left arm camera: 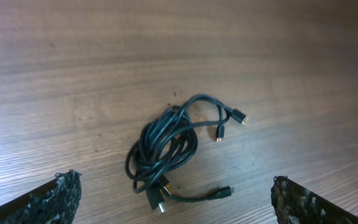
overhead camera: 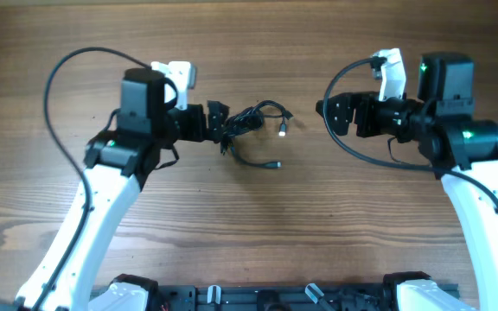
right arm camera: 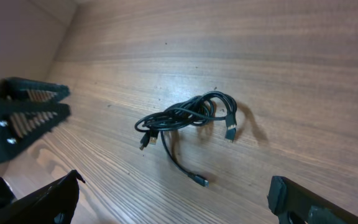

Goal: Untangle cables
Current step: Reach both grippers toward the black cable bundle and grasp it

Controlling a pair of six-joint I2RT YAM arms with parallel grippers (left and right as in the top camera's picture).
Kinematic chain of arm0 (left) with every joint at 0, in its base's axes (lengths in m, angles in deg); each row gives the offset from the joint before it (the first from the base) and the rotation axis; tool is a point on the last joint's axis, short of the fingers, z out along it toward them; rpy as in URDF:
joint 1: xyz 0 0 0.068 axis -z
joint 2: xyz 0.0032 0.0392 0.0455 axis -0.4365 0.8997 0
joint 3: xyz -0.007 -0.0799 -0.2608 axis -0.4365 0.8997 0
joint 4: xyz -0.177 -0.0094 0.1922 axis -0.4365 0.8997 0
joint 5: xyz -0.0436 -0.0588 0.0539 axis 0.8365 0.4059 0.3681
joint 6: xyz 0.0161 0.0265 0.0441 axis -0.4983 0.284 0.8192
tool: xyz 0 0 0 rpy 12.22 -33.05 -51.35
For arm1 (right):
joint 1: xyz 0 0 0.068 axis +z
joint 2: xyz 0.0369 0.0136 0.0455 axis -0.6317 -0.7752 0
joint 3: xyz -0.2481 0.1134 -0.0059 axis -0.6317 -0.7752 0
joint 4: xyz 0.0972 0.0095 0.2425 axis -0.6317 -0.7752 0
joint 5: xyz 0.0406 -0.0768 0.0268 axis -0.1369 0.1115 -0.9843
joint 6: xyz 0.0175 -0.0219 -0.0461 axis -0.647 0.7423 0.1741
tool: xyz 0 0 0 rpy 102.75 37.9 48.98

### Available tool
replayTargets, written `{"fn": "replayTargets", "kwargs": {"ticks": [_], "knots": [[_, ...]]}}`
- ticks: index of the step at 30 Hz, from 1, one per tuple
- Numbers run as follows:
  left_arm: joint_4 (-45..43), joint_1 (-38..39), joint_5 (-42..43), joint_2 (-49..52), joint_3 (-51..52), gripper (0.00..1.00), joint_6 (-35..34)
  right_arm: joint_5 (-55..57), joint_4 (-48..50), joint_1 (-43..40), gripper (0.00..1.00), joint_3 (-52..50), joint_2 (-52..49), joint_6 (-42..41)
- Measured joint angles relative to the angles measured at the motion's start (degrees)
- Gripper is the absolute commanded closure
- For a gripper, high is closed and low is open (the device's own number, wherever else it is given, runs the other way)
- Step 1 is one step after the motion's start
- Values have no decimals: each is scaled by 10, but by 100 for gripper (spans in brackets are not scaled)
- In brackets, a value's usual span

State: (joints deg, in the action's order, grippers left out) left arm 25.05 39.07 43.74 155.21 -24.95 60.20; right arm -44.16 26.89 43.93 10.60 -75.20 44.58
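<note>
The cables (overhead camera: 247, 123) are seen as one small messy bunch near the middle of the desk (overhead camera: 249, 233). They are thin, black and bendy, and they are wound round each other in loose loops (like a little nest). It can't be told how many cords are in the bunch.

A few short ends are poked out on the side facing the R arm, each w/ a tiny plug (left arm camera: 242, 118). Some plug tips are shiny, silver or gold. One long tail (overhead camera: 262, 163) is stretched out from the bunch along the desk, and a small plug is found at its end too. A fat plug (left arm camera: 158, 203) w/ a bright tip is seen at the edge of the bunch in the L wrist view.

The L gripper (overhead camera: 220, 127) is seen right at the L side of the bunch. Its fingers (left arm camera: 51, 198) are spread very wide, w/ the bunch seen btwn them from the wrist cam. Nothing is held by it. From above, the tips are seen over the bunch's edge, but the cords are not touched.

The R gripper (overhead camera: 327, 112) is seen well apart from the bunch, on the other side, and it is pointed at the cables. It is also spread wide, and nothing is held by it.
</note>
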Motion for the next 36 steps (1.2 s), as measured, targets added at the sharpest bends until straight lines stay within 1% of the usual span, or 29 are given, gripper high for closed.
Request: {"fn": "replayTargets", "kwargs": {"ticks": [1, 4, 8, 10, 14, 21, 27, 31, 34, 36], "knots": [[-5, 8, 0, 23, 0, 0, 1, -1, 4, 0, 0, 0, -6, -8], [-8, 8, 8, 47, 0, 0, 2, -2, 21, 0, 0, 0, -14, -36], [-21, 8, 11, 61, 0, 0, 2, -2, 35, 0, 0, 0, -15, -53], [-22, 8, 11, 61, -1, 6, 2, -2, 42, 0, 0, 0, -15, -56], [-20, 8, 12, 61, -1, 7, 6, -2, 56, 0, 0, 1, -15, -58], [-21, 19, 12, 86, -2, 14, 6, -2, 56, 0, 0, 1, -15, -57], [-50, 31, 15, 156, -2, 18, 30, -1, 50, 0, 0, 1, -16, -57], [-57, 30, 12, 187, -2, 18, 70, -1, 50, 0, 1, 1, -20, -65], [-100, 30, 5, 200, -2, 25, 84, 1, 32, 0, 1, 1, -20, -66], [-108, 30, 2, 201, -2, 31, 91, 10, 19, 0, 1, 1, -20, -66]]}}
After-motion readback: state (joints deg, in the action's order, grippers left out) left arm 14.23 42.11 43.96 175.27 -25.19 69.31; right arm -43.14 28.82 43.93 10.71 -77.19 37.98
